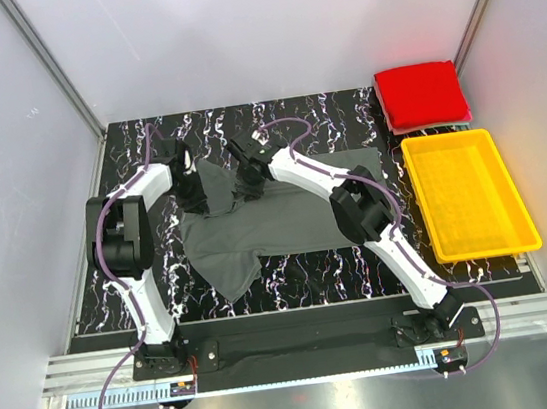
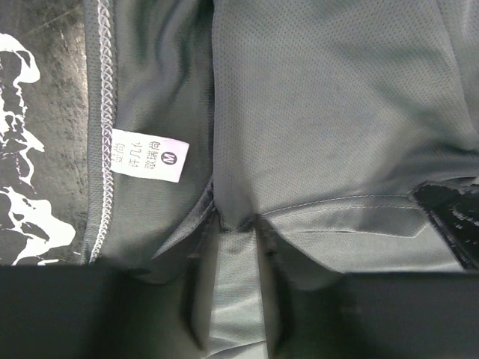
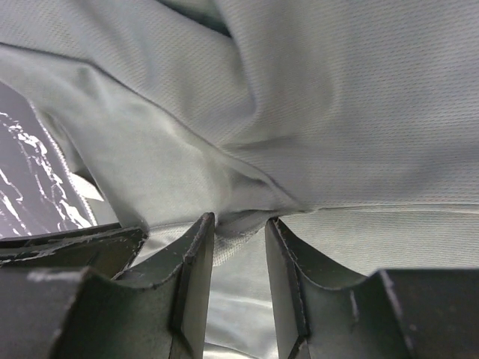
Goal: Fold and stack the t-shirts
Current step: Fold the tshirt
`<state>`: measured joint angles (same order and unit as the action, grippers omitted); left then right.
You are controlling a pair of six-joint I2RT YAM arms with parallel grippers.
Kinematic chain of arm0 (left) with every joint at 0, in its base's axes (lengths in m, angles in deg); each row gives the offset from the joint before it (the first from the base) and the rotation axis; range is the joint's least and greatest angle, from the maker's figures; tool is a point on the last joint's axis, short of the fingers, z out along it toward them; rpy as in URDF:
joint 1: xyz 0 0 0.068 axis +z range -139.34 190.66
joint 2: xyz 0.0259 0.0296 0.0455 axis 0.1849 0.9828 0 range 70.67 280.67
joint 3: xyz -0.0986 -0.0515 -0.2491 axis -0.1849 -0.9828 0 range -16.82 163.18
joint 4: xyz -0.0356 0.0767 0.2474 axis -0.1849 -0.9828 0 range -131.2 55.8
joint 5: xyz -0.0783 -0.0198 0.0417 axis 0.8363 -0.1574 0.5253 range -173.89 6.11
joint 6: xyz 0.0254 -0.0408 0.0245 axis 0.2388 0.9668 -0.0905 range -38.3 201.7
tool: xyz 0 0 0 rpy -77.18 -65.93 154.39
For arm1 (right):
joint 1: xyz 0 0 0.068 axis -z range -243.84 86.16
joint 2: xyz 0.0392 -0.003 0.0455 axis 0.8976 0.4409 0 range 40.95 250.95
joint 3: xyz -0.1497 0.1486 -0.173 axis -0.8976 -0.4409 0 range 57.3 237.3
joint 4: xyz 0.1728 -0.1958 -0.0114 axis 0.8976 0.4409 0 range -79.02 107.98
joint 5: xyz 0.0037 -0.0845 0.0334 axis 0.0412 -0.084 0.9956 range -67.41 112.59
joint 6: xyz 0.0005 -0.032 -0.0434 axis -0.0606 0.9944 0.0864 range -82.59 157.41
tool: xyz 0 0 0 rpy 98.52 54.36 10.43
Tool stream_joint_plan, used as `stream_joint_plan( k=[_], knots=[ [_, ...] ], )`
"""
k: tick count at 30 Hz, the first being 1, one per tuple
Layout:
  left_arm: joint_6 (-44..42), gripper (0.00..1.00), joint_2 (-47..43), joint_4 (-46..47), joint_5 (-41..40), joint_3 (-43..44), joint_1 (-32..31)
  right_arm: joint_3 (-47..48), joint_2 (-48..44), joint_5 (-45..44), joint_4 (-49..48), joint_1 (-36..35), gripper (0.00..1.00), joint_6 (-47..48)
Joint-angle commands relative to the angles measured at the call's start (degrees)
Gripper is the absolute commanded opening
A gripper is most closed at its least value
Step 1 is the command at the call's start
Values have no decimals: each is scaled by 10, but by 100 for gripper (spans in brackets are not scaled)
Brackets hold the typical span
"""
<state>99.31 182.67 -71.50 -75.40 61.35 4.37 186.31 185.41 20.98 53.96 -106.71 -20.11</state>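
At centre frame, the shirt [image 1: 267, 231] is spread rumpled on the bench [image 1: 342, 110], its upper edge between the closing fingers of left hand [image 2: 238, 224] and right hand [image 3: 238, 221]. Limp, light mesh, best gripped at stitched hems.

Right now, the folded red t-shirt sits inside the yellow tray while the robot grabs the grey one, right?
No: the folded red t-shirt lies beyond the yellow tray, not inside it, as the top external view shows. The rest holds.
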Motion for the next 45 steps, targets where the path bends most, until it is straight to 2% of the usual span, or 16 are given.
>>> stream_joint_plan(
  k=[1,5,6,7,8,9,10,11,16,21,37,45],
  knots=[
    [0,22,-6,18,16,4,0,32,6,10,-15,-10,41,-19],
    [-1,5,-7,12,16,11,0,32,10,10,-11,-10,39,-21],
    [-1,1,-8,10,16,13,-1,31,9,10,-11,-10,33,-19],
    [0,0,-11,3,14,18,-2,30,5,10,-15,-11,21,-13],
    [0,0,-12,-1,14,22,-3,29,2,10,-18,-11,20,-10],
    [2,0,-14,-11,12,25,-3,28,-2,11,-20,-10,6,-7],
    [5,0,-17,-16,5,35,-4,26,-10,11,-24,-11,1,-4],
    [8,0,-24,-22,-2,38,-5,23,-16,6,-26,-10,0,3],
    [40,0,-57,-58,-39,50,-7,-22,-61,-6,-40,-9,0,19],
    [56,0,-93,-59,-23,29,-10,-62,-89,-5,-62,-9,0,26],
    [96,0,-172,-52,-28,-72,-42,-157,-162,-15,-78,-9,0,71],
    [114,0,-165,-36,-45,-139,-48,-209,-168,8,-102,-9,0,79]
  ],
)
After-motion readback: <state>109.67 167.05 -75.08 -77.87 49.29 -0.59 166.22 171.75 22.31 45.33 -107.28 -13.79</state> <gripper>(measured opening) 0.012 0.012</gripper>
